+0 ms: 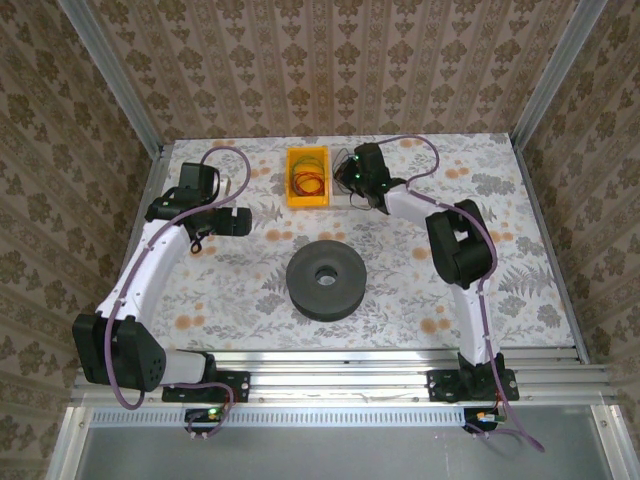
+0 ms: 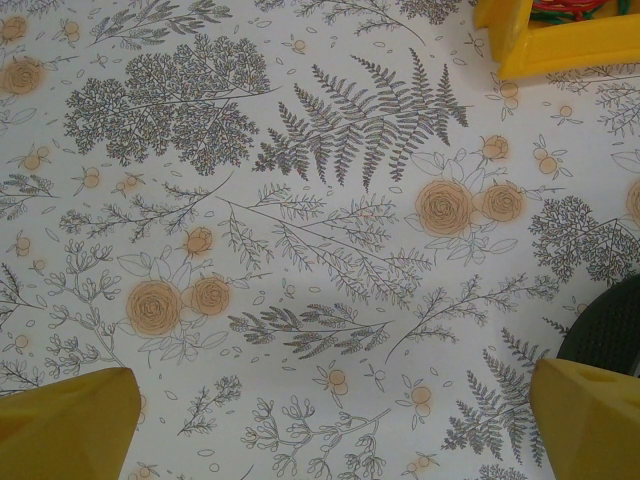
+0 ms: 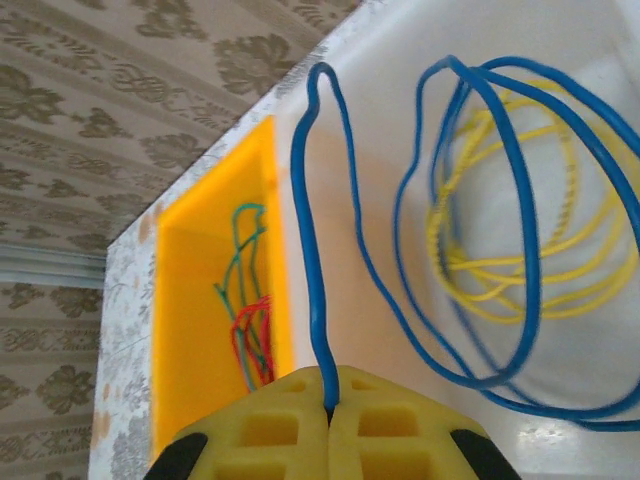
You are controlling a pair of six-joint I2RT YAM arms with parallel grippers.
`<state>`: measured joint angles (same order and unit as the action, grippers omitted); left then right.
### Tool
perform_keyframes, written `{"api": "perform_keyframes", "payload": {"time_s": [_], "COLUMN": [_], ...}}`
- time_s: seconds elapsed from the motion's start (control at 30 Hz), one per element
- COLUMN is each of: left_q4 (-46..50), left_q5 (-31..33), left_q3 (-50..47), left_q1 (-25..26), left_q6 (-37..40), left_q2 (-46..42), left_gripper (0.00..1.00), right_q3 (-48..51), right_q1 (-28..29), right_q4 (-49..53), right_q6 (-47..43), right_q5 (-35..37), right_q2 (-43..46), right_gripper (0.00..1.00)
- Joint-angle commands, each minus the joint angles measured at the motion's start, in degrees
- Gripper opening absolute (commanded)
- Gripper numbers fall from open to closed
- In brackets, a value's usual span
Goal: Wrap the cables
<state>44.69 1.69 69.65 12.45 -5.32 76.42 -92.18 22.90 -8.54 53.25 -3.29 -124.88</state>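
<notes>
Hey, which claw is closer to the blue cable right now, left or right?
Right. The right claw is shut on the blue cable. The left claw hangs open over the tablecloth, on the other side of the yellow bin.

White arms (image 1: pixel 150 255), black joints (image 1: pixel 460 245), trailing purple cables (image 1: pixel 237 165), yellow gridded pincer fingers (image 3: pixel 265 430)

We take this for robot lab test cell: wallpaper-patterned panels (image 1: pixel 330 70) on aluminium posts (image 1: pixel 110 75) box in floral worktop (image 1: pixel 240 290); left arm (image 1: pixel 150 265), right arm (image 1: pixel 460 250) bolted to near rail (image 1: pixel 340 368).
</notes>
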Motion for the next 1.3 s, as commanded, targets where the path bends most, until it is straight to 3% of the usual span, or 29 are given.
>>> {"api": "perform_keyframes", "payload": {"time_s": [0.0, 0.43, 0.53, 0.63, 0.77, 0.93, 1.07, 1.27], "left_q4": [0.8, 0.9, 0.6, -0.9, -6.6, -15.1, -18.4, -32.7], "left_q5": [0.3, 0.3, -0.3, -2.6, -9.3, -17.4, -23.7, -42.3], "left_q3": [1.1, 1.3, 1.5, 2.2, 2.7, 2.0, 3.6, -0.2], "left_q1": [-0.1, -0.1, -0.1, -0.1, -0.1, -0.3, -2.6, -11.0], "left_q6": [1.1, 0.7, 0.3, -0.1, -0.1, -0.4, -0.6, -9.4], "left_q2": [-1.1, -3.3, -3.8, -4.2, -4.5, -3.9, -2.4, -1.9], "left_gripper": [1.00, 1.00, 1.00, 1.00, 1.00, 1.00, 1.00, 0.95], "right_q3": [-2.4, -0.7, -0.2, -0.2, 1.5, 4.8, 10.1, 16.0], "right_q1": [0.6, 0.9, 0.8, 0.1, -1.0, -0.8, -0.3, 0.4], "right_q4": [0.0, -2.0, -4.7, -10.5, -22.8, -35.2, -42.9, -53.8], "right_q6": [-3.4, -3.9, -2.3, -0.1, 6.6, 12.8, 13.1, 14.1], "right_q5": [-0.5, -4.4, -9.0, -19.6, -35.5, -48.8, -54.5, -61.4], "right_q2": [6.0, 13.6, 14.6, 15.4, 16.9, 20.6, 24.7, 28.3], "right_gripper": [0.00, 0.00, 0.00, 0.00, 0.00, 0.00, 0.00, 0.00]}}
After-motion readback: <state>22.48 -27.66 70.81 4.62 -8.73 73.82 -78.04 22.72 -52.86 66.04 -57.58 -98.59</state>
